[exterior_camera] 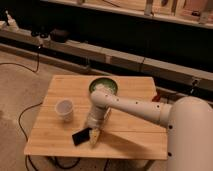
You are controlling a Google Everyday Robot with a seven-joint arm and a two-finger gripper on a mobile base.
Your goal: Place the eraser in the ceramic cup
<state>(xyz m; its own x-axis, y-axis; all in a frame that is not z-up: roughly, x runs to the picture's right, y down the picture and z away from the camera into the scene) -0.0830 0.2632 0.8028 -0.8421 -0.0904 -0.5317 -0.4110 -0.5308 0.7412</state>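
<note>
Eraser [80,136]: dark flat block, lying flat on the wooden table [131,144] near its front edge, not yet in the cup. Long axis: appears to run diagonally, from the front edge up toward the gripper side, ends pointing approx. at the table's front left corner and at its right edge; exact angle hard to tell. Gripper [94,136]: pale, pointing down, low over the table just beside the eraser on the side away from the cup, touching or nearly so. Grip state: cannot tell; whether it has hold of anything: cannot tell. Arm [135,107]: white, reaching in across the table from the robot's body, wrist bent down. Step in hand, as judged: getting hold of the eraser. To do it well: centre the gripper over the block, not beside it; close across the short width, i.e. square to the long axis, so it doesn't twist or skid; grip near the middle so it hangs level; lift straight up before moving sideways. Cup [64,114]: white, upright, mouth open, near the eraser but apart, farther back on the table. For the drop, turn the block end-down if the mouth proves narrow. Bowl [94,86]: green, w/ pale contents, at the back, behind the arm; keep clear. Beyond: long ledge [125,57].
</note>
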